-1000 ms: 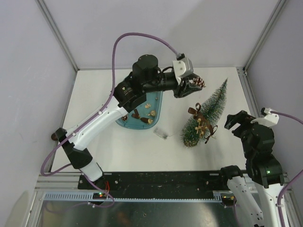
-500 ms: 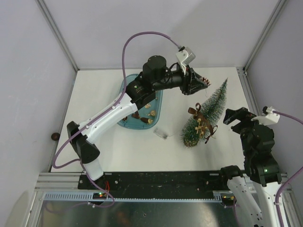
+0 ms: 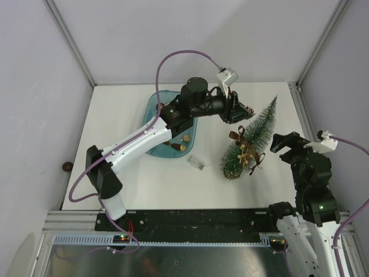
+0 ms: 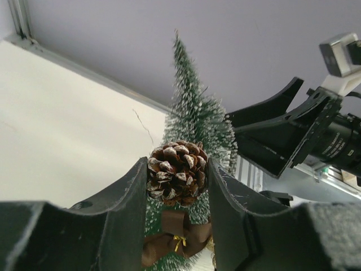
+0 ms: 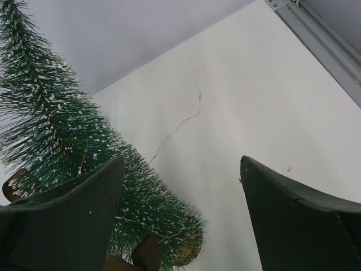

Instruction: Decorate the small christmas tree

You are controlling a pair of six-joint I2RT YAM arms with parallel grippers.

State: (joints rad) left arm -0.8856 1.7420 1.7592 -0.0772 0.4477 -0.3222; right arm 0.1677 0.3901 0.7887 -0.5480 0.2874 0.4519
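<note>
1. left end effector (image 3: pixel 244 108): closed narrow on a brown pinecone (image 4: pixel 177 171), which sits squarely between the two fingers with its frosted scales facing out. the grip is on the cone's sides, which in my judgement leaves the front free to be pressed into bristles.
2. position: it hangs just beside the upper half of the small christmas tree (image 3: pixel 254 134), on the tree's left, not touching it in the top view. the left wrist view lines the cone up with the tree's middle (a sensible approach line for placing).
3. the small christmas tree is on the white surface (image 3: pixel 115 127), right of centre, between the two arms. from above it appears with its tip toward the far right corner and its base toward the near edge; the wrist views show it standing upright.
4. already on the tree: a brown bow (image 3: pixel 236 134) and gold ornaments (image 3: pixel 248 154) on the lower half. the upper half looks bare, so the cone likely belongs there.
5. right end effector (image 3: pixel 286 144): spread wide and holding nothing, near the tree's right side, probably placed to steady it.
6. teal tray (image 3: pixel 155 151): left of the tree, partly under the left arm, with a few ornaments in it.
7. risk: a push could shift the tree.
</note>
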